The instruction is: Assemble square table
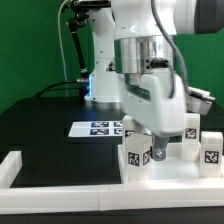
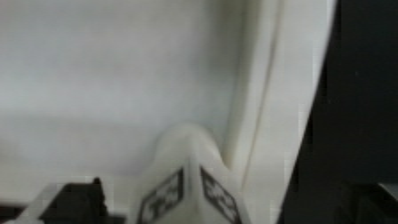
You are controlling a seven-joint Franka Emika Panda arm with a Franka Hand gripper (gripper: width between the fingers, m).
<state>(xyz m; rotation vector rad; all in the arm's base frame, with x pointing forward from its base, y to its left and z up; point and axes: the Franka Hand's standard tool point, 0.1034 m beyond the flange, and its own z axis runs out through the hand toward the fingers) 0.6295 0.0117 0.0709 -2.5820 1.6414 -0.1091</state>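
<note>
— Green backdrop, black table [image 1: 40, 125]. What sits on it, starting from the exterior view's left?

— At the near edge of that side, a long white barrier strip [image 1: 60, 190] runs along the front, with a short arm turning back at its left end. Farther right and toward the back, the marker board [image 1: 98, 128] lies flat on the black surface, its tags facing up. Behind it stands my arm's base, with a dark cable curving up beside it.

— And the square table?

— Right of the marker board, close against the strip. The square tabletop [image 1: 165, 163] lies flat, and legs stand upright on it: one tagged leg [image 1: 136, 152] on the exterior view's left of the top, one [image 1: 211, 150] at its far right, another [image 1: 191, 132] behind (it is partly hidden by my wrist housing, so I will not swear to how it seats).

— Where is your claw?

— My gripper [image 1: 152, 148] hangs over the top, just right of that left-hand leg, pointing down. In the wrist view one finger [image 2: 80, 200] shows dark at the edge, and the tagged leg stands a little apart from it against the white top with its raised rim [image 2: 263, 110].

— Holding anything?

— No. The jaws stand spread wide, released, with nothing pinched.
</note>
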